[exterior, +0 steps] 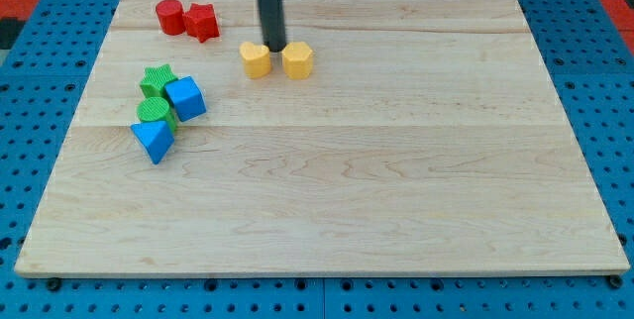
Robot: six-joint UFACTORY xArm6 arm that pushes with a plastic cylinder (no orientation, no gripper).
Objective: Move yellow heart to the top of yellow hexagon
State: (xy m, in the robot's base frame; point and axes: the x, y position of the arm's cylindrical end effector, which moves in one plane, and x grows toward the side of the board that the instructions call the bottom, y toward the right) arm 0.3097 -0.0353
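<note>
Two yellow blocks sit side by side far on the counter (416, 160): yellow heart (256, 59) left, point facing near, yellow hexagon (297, 59) right, my tip (274, 48) between them.

Pale wooden board (396, 210), blue pegboard (40, 91)

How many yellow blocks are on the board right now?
2. The yellow heart and the yellow hexagon sit side by side near the view's top, heart on the left. My tip is just above the gap between them. None seems hidden.
</note>
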